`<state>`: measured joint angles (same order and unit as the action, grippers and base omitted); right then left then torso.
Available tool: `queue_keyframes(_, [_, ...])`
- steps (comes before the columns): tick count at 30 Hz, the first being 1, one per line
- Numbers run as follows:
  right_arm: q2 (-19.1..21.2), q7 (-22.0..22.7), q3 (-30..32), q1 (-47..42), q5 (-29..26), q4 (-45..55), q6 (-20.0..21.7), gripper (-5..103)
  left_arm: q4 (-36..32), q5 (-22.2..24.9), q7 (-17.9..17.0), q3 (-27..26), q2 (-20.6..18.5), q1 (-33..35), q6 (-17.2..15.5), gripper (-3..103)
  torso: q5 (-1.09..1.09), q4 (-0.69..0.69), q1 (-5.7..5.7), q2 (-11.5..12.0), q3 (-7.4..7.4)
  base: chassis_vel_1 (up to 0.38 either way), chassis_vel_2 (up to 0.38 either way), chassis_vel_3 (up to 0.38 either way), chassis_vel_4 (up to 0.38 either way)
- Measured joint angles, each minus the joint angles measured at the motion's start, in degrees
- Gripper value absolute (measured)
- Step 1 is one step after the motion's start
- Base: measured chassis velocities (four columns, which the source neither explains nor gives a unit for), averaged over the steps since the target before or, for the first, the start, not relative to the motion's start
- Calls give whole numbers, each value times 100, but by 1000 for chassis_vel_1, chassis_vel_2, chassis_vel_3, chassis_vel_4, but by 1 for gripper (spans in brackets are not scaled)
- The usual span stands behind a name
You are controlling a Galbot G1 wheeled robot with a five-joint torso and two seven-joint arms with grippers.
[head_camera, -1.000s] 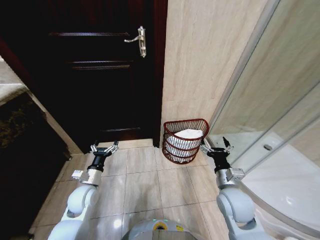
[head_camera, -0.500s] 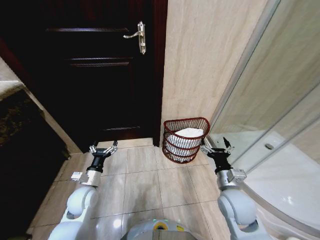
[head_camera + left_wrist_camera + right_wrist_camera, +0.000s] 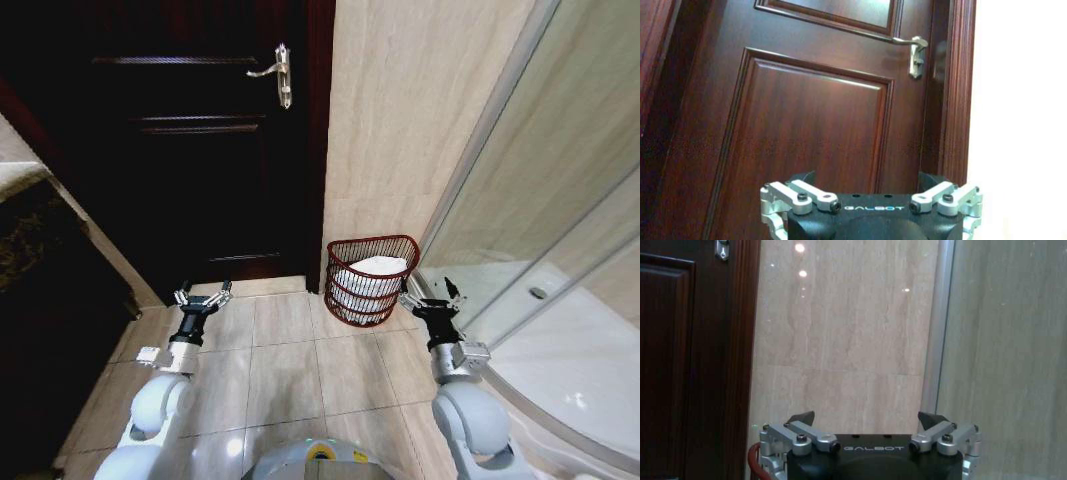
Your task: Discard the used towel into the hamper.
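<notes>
Both arms have edged forward, jaws spread empty, flanking hamper (image 3: 371,282) beside dark door (image 3: 190,140).

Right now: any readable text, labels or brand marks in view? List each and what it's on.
"GALBOT" on the black body of the left gripper, left wrist view.
"GALBOT" on the black body of the right gripper, right wrist view.
Nothing readable on the door, the hamper or the walls.

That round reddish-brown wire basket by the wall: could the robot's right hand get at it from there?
Probably yes: the right hand hangs open just beside the basket, with one finger right at its edge.
</notes>
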<state>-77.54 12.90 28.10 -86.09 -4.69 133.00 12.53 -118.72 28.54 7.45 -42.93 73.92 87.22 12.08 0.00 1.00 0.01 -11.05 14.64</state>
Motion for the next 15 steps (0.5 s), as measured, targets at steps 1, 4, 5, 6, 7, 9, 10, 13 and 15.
queue_keyframes(1, [0, 0, 0, 0, 0, 0, 0, 100, 0, 0, 0, 0, 0, 0, 0, 100, 0, 0, 0, 0, 0, 0, 0, 0, 0])
queue_keyframes(4, [-19, -7, -15, 7, -10, 0, 7, 100, -6, -19, 11, -5, 19, 48, -24, 100, 0, 1, 0, -4, 3, 0, 0, 0, 0])
queue_keyframes(5, [-23, -7, -15, 18, -15, -4, 7, 100, -26, -36, -13, -4, 39, 72, -84, 100, 0, 0, 0, -4, 3, 0, 0, 0, 0])
queue_keyframes(6, [-31, -7, -13, 37, -23, -16, 7, 100, -55, -53, -73, 2, 71, 101, -172, 100, 0, 0, 0, -5, 4, 0, 0, 0, 0])
queue_keyframes(7, [-31, -7, -13, 37, -23, -16, 7, 100, -55, -53, -73, 2, 71, 101, -172, 100, 0, 0, 0, -5, 4, 0, 0, 0, 0])
queue_keyframes(9, [-52, -3, 1, 66, -31, -45, 7, 100, -60, -55, -139, 24, 123, 127, -235, 100, 0, 0, 0, -7, 5, 0, 0, 0, 0])
queue_keyframes(10, [-79, -3, 8, 70, -29, -57, 4, 100, -45, -53, -145, 30, 151, 133, -237, 100, 0, 0, 0, -8, 5, 0, 0, 0, 0])
queue_keyframes(13, [-157, -5, 19, 55, 6, -77, -27, 100, 1, -38, -145, 33, 197, 138, -228, 100, 0, 0, 0, -9, 6, 0, 0, 0, 0])
queue_keyframes(15, [-260, -14, 24, 22, 55, -81, -55, 100, 14, -36, -110, 24, 250, 152, -218, 100, 0, 0, 0, -10, 7, 0, 0, 0, 0])
